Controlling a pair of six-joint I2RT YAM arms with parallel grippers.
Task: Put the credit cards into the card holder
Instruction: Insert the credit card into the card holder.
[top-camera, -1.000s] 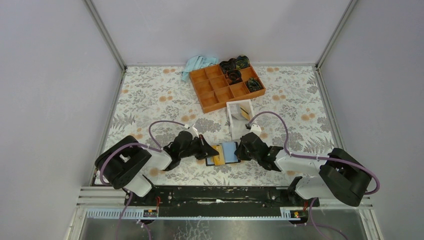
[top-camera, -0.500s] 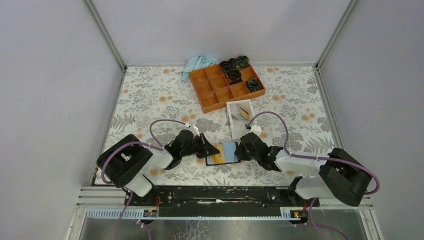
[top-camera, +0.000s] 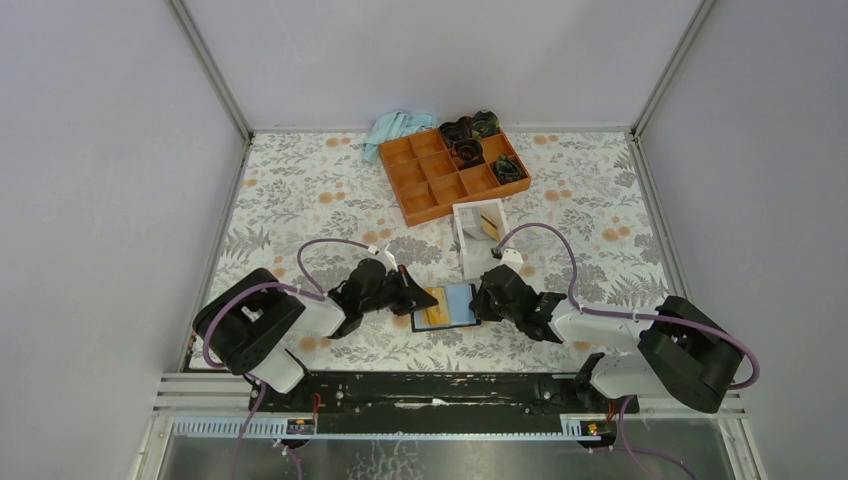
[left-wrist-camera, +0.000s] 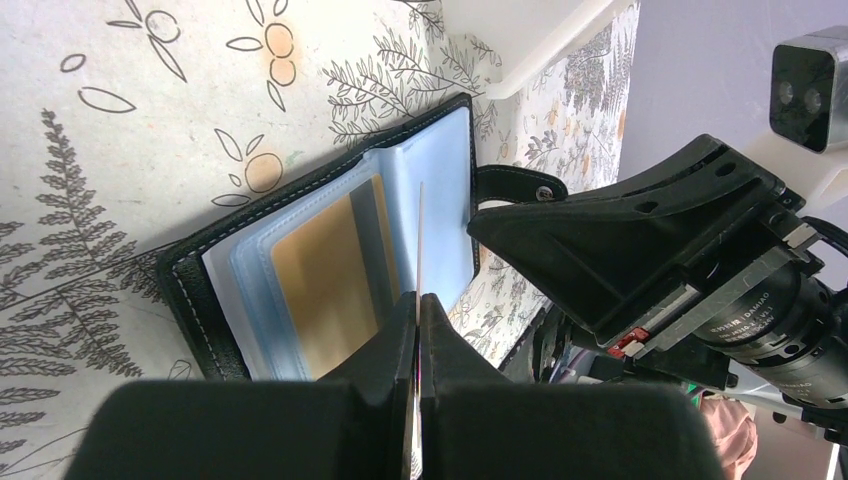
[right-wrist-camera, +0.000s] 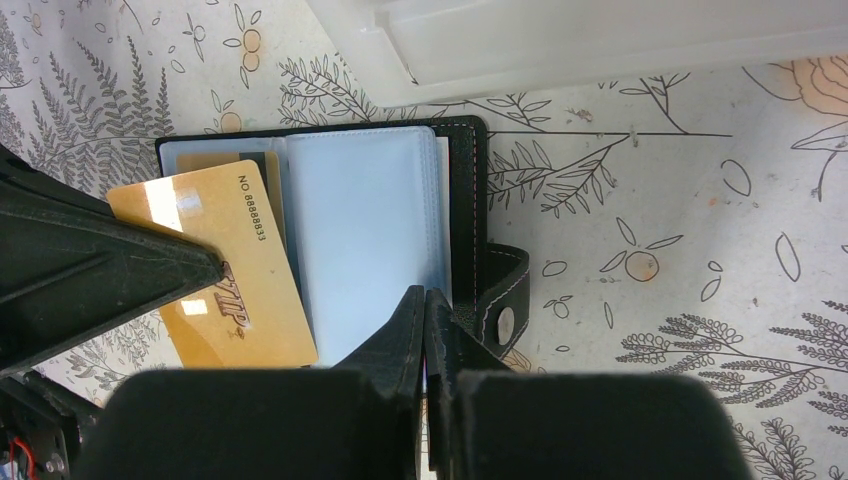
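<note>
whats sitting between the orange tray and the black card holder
A white open-topped box stands between the orange tray and the card holder. The top view shows this; the right wrist view catches only the box's lower edge.

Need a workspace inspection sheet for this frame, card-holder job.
Surface: floral-print cover, flat.
Job's things: card holder open flat, one credit card already sleeved; second card angled over its left page.
Clutter: orange tray, dark items in its far compartments; white box; blue cloth at the back.
Grippers: left claw shut on the second card; right claw shut at the holder's right edge, grip unclear.
Cables: purple loops on both arms, off the holder.
Surroundings: grey walls, metal frame.
</note>
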